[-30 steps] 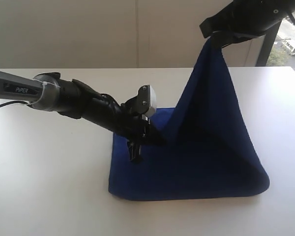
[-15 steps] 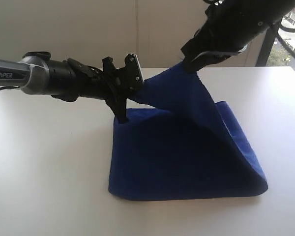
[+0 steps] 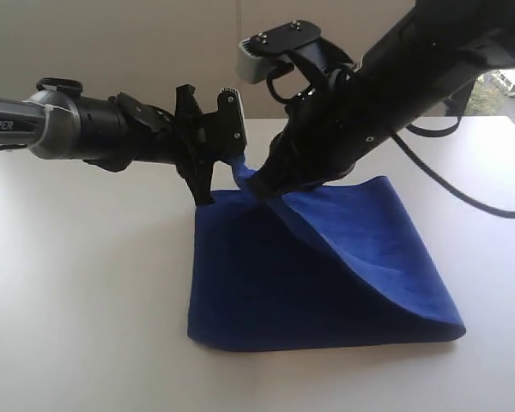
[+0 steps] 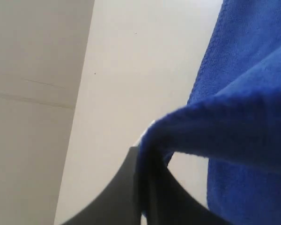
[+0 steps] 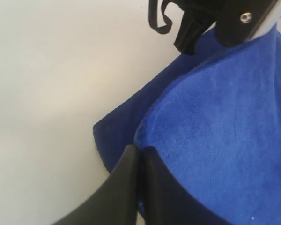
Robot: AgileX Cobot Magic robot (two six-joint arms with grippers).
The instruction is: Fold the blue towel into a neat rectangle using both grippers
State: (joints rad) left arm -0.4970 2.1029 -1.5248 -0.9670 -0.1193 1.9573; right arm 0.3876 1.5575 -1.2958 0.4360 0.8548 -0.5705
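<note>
The blue towel (image 3: 326, 275) lies on the white table (image 3: 86, 300), its upper layer lifted and pulled over toward the far left corner. My left gripper (image 3: 208, 190) is shut on a towel corner (image 4: 178, 126) at the towel's far left edge; the cloth drapes over its black fingers (image 4: 154, 187). My right gripper (image 3: 262, 184) has reached across the middle and is shut on another part of the towel edge (image 5: 145, 140), just beside the left one. The right gripper's fingers (image 5: 126, 187) press together with blue cloth between them.
The white table stretches around the towel on all sides. A pale wall (image 3: 154, 51) stands behind the table, with a window (image 3: 506, 77) at the far right. The right arm's cable (image 3: 463, 193) hangs over the table to the right of the towel.
The right gripper has swung down and left from high at the right, carrying its towel edge over to the left gripper. The left gripper rose and drew back to the far left corner.
</note>
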